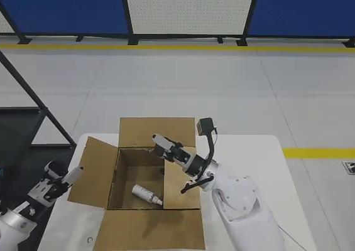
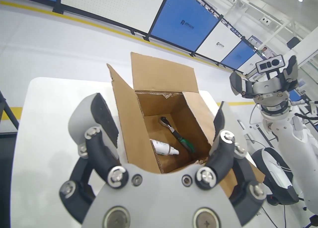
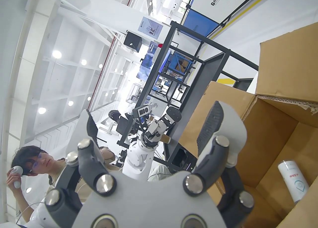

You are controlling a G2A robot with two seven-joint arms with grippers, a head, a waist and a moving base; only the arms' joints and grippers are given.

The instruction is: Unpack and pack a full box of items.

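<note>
A white table [image 1: 259, 163] carries an open cardboard box [image 1: 92, 172] with its flaps spread: the far flap stands up, the left flap leans outward, and the near flap lies flat toward the robot. The right gripper [image 1: 161, 147] hangs above the box's far right part, close to the right flap, with its jaws set wide apart and nothing between them; the left wrist view shows it raised beyond the box [image 2: 171, 77], both fingers [image 2: 237, 83] splayed. The left gripper [image 1: 67, 170] sits at the table's left edge, just outside the left flap and not touching it, aimed toward the box; its jaws too stand well apart and hold nothing, the box opening showing between them. On the box floor lies a ratchet wrench [image 2: 174, 132], its metal head toward the far wall and its green handle toward the near right corner. A small white spray bottle [image 1: 147, 194] lies on its side just beside the wrench handle, its cap end pointing at it; contact between the two cannot be made out.
</note>
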